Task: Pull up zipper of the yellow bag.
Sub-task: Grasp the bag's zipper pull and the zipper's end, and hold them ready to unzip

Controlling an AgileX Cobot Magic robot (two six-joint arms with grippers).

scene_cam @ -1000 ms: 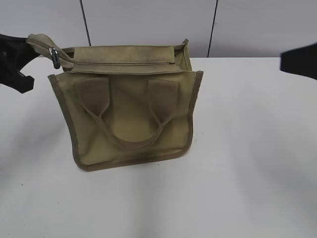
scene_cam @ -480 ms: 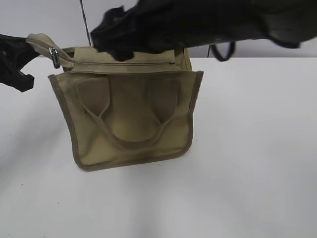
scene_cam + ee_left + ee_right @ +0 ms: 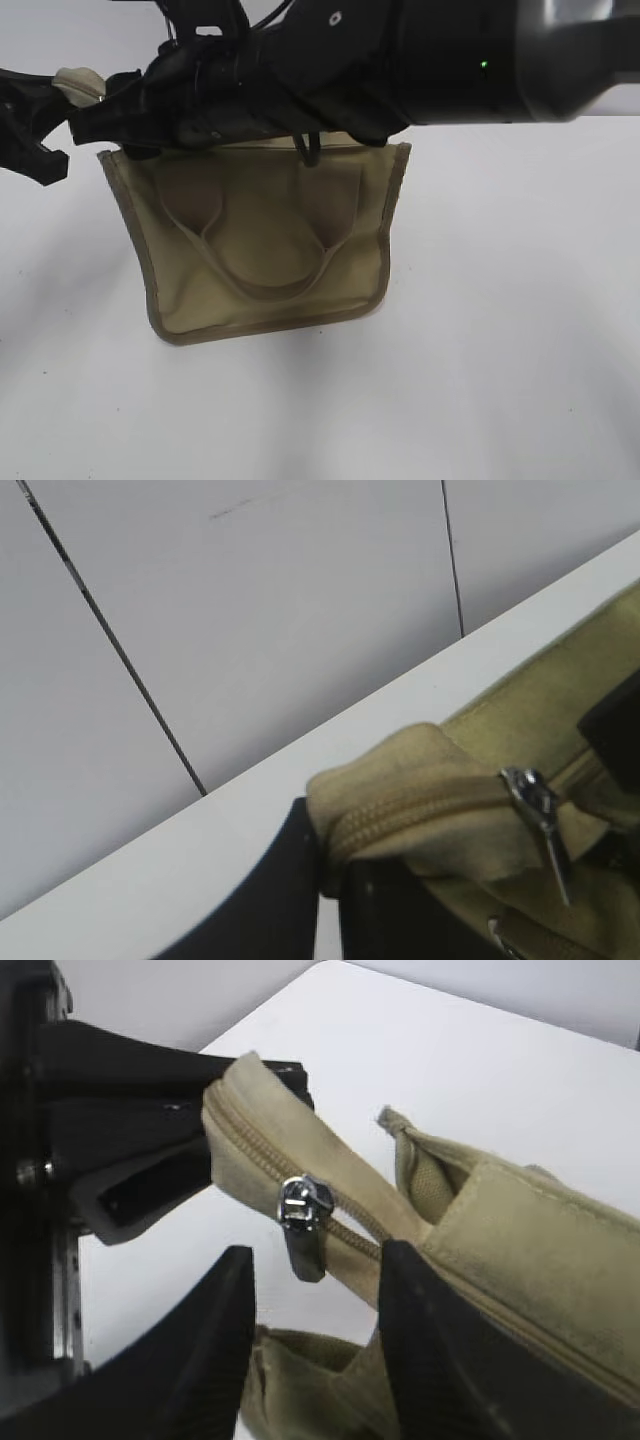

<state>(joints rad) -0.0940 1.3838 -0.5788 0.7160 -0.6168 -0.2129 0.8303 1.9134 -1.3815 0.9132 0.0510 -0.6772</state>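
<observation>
The yellow bag (image 3: 260, 240) stands on the white table, its front with two looped handles facing me. My left gripper (image 3: 55, 95) is shut on the fabric end of the zipper strip at the bag's top left corner, which also shows in the left wrist view (image 3: 335, 880). The zipper (image 3: 250, 1145) runs along that strip, with its silver pull (image 3: 302, 1222) hanging down near the held end. My right gripper (image 3: 317, 1260) is open, one finger on each side just below the pull, not touching it. In the exterior view the right arm (image 3: 110, 125) hides the bag's top panel.
The white table (image 3: 500, 300) stretches to the right and front of the bag. A grey panelled wall (image 3: 300, 600) stands behind the table's far edge. The right arm's thick body (image 3: 450, 60) spans the upper part of the exterior view.
The right arm has swept in from the right across the bag's top to its left end. The left gripper and the bag have stayed in place.
</observation>
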